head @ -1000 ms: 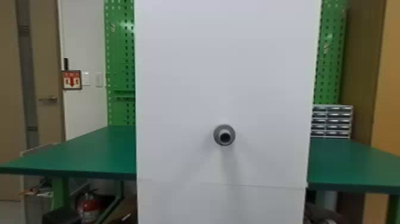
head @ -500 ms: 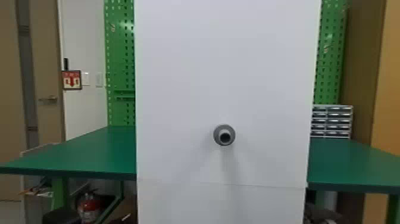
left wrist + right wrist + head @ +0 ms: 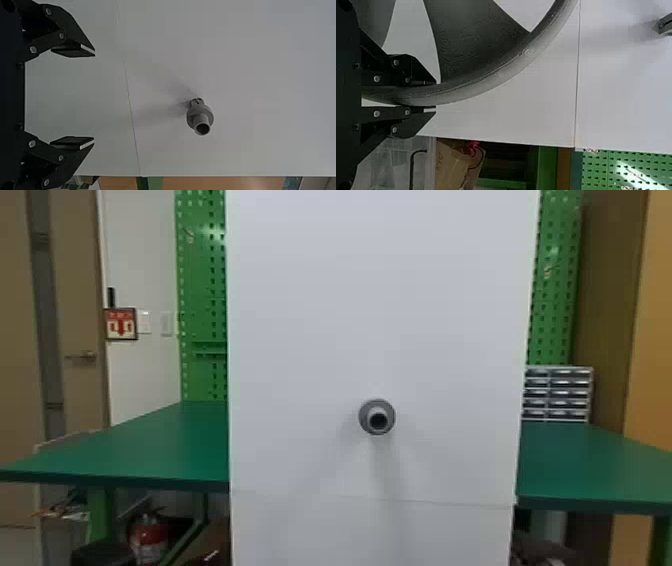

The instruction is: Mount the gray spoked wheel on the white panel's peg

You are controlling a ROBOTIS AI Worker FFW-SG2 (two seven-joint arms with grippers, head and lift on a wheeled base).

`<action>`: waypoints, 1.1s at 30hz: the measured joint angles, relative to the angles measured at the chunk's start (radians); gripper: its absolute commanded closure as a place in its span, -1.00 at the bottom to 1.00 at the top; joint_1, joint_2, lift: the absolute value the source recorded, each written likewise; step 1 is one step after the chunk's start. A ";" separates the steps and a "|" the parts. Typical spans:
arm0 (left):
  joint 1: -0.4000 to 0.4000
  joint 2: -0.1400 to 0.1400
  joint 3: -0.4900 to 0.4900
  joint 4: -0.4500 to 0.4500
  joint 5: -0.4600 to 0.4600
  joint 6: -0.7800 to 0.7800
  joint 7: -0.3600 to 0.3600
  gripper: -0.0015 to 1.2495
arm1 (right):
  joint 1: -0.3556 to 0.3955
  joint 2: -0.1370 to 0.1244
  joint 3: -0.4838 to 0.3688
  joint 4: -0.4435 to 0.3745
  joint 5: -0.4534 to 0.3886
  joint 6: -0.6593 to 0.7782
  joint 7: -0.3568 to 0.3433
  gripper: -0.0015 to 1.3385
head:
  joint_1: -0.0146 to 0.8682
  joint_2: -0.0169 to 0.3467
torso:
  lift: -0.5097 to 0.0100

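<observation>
Green benches (image 3: 125, 445) flank the white panel (image 3: 375, 315) unchanged, its peg (image 3: 377, 417) bare toward six o'clock, so mounting still waits, the right gripper (image 3: 435, 96) clenching the gray wheel (image 3: 474, 43), the left gripper (image 3: 95, 97) spread empty.

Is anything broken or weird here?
Nothing really stands out. The peg sticks out from the white panel with no damage showing. The thin line across the panel is probably just a seam, not a crack. The right gripper holds the wheel by its rim.
</observation>
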 measured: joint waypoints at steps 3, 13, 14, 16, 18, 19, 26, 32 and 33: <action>0.000 0.000 0.000 0.000 0.000 0.000 0.000 -0.25 | -0.001 0.000 0.003 -0.048 0.000 0.053 0.000 0.74 | -0.69 -0.95 | -0.61; 0.002 0.000 0.002 0.000 -0.001 0.000 0.000 -0.25 | -0.022 0.000 0.038 -0.270 -0.016 0.315 -0.030 0.74 | -0.69 -0.95 | -0.61; 0.003 0.000 0.002 0.000 -0.001 0.000 0.000 -0.25 | -0.025 0.000 0.042 -0.289 -0.020 0.336 -0.035 0.74 | -0.69 -0.95 | -0.61; 0.003 -0.001 0.003 0.000 -0.001 0.000 -0.001 -0.25 | -0.034 0.000 0.051 -0.334 -0.033 0.387 -0.044 0.74 | -0.69 -0.95 | -0.61; 0.003 -0.001 0.003 0.000 0.000 0.000 -0.001 -0.25 | -0.043 0.000 0.059 -0.373 -0.047 0.435 -0.056 0.74 | -0.69 -0.95 | -0.61; 0.003 -0.001 0.003 0.000 0.000 0.000 -0.001 -0.25 | -0.049 0.000 0.066 -0.400 -0.055 0.472 -0.068 0.74 | -0.69 -0.95 | -0.61; 0.003 -0.001 0.003 0.000 0.000 -0.001 -0.001 -0.25 | -0.087 0.000 0.091 -0.534 -0.092 0.649 -0.116 0.75 | -0.69 -0.95 | -0.61; 0.004 -0.002 0.003 0.000 0.000 0.000 -0.001 -0.25 | -0.132 -0.006 0.115 -0.619 -0.129 0.780 -0.152 0.75 | -0.69 -0.95 | -0.61; 0.005 -0.002 0.003 0.000 0.000 0.000 -0.001 -0.25 | -0.143 -0.009 0.120 -0.633 -0.135 0.803 -0.159 0.75 | -0.69 -0.95 | -0.61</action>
